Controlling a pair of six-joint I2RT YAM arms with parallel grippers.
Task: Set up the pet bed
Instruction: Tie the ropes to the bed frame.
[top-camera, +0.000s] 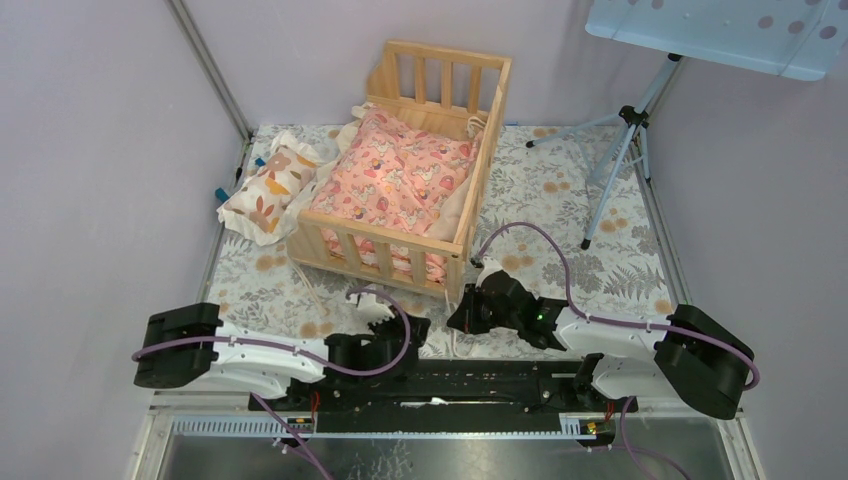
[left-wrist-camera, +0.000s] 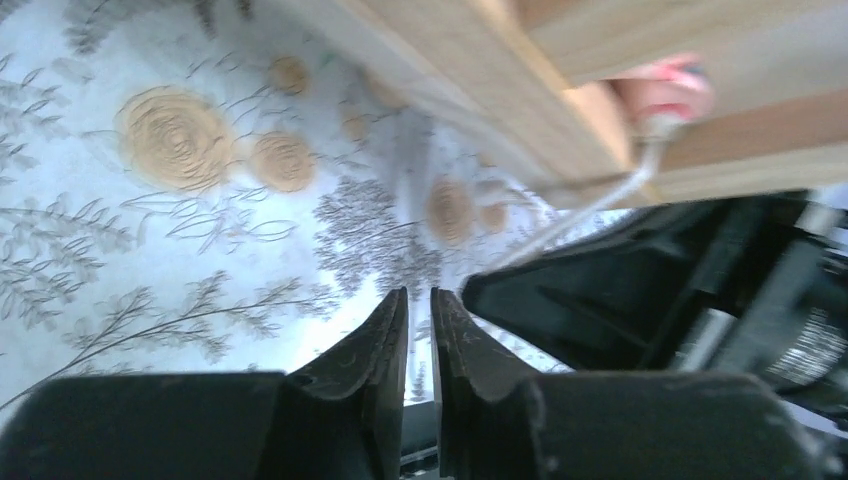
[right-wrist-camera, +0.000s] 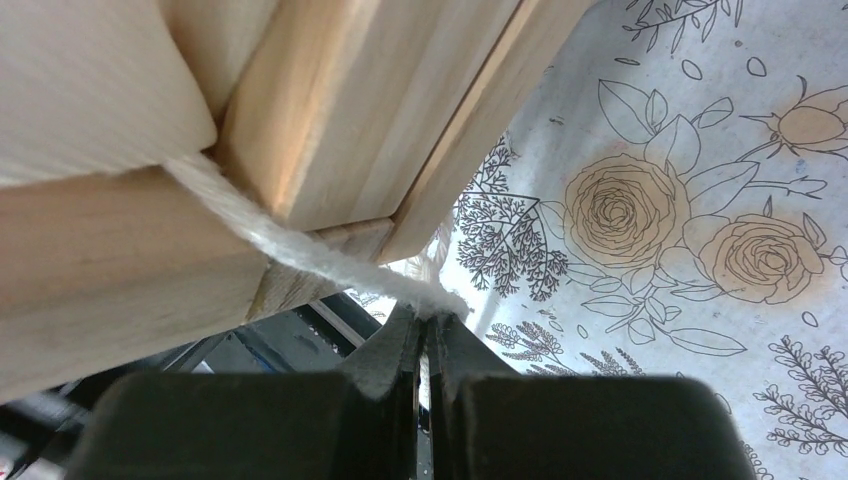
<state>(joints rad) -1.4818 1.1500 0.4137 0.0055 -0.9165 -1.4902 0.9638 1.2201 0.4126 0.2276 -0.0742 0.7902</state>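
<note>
Right hand (right-wrist-camera: 428, 320) clamps cord (right-wrist-camera: 300, 252) vanishing behind pet bed (right-wrist-camera: 100, 270); left hand (left-wrist-camera: 420, 297) barely apart.

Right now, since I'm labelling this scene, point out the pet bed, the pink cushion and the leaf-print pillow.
pet bed (top-camera: 385, 232): top external view, near rail.
pink cushion (top-camera: 405, 175): top external view, its middle.
leaf-print pillow (top-camera: 270, 185): top external view, its middle.
</note>
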